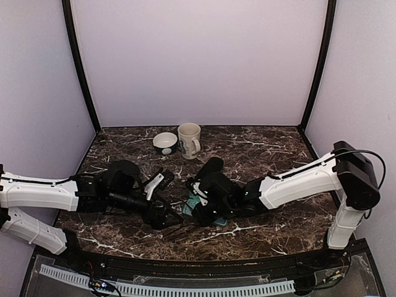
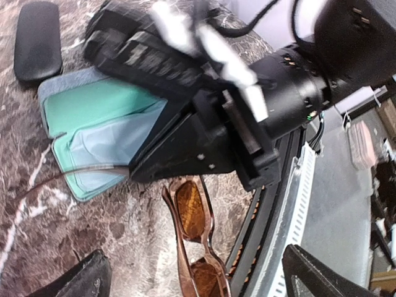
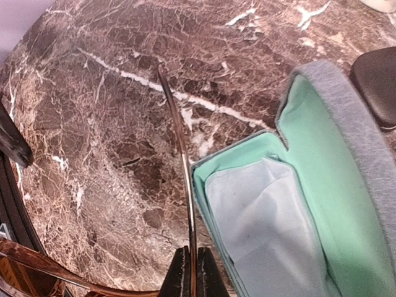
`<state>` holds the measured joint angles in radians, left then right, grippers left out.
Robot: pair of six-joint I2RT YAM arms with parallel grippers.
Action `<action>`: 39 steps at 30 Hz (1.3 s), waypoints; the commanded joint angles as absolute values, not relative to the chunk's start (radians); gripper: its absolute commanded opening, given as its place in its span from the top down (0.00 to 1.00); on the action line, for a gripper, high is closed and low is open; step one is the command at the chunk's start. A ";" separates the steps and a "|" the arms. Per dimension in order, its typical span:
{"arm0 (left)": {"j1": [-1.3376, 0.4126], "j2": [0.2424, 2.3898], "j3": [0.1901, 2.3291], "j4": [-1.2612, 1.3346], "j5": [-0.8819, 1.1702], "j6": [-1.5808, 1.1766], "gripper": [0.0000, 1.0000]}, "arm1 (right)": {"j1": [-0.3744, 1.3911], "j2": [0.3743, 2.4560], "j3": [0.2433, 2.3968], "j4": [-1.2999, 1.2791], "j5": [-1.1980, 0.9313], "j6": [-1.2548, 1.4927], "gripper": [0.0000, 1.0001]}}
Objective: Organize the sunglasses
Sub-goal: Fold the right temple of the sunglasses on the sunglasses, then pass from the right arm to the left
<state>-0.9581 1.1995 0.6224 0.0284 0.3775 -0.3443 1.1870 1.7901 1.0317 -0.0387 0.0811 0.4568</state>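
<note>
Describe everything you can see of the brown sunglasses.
The brown sunglasses have a glossy, translucent brown frame, plastic by its look, and amber-tinted lenses. The front appears to be held above the marble table near its front edge. One thin arm is unfolded and stretches out, running close beside the open grey-blue case; whether they touch is unclear. The right gripper is shut on that arm. The second arm is not clearly visible.

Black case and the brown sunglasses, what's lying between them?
The open green-lined case lies on the marble between the black case and the brown sunglasses; the left wrist view shows it.
</note>
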 commanded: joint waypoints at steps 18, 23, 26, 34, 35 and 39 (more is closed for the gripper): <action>-0.947 1.178 0.492 0.268 0.509 -0.795 0.02 | 1.246 1.600 0.930 0.072 0.486 0.499 1.00; -0.939 1.223 0.510 0.273 0.520 -0.825 0.14 | 1.251 1.550 0.913 0.075 0.524 0.518 1.00; -0.939 1.242 0.525 0.268 0.517 -0.831 0.21 | 1.254 1.543 0.910 0.068 0.546 0.530 1.00; -0.937 1.226 0.536 0.275 0.453 -0.836 0.17 | 1.262 1.550 0.908 0.068 0.557 0.568 1.00; -0.937 1.221 0.537 0.275 0.443 -0.838 0.17 | 1.264 1.551 0.909 0.065 0.559 0.574 1.00; -0.934 1.210 0.538 0.276 0.418 -0.845 0.21 | 1.264 1.558 0.914 0.059 0.563 0.600 1.00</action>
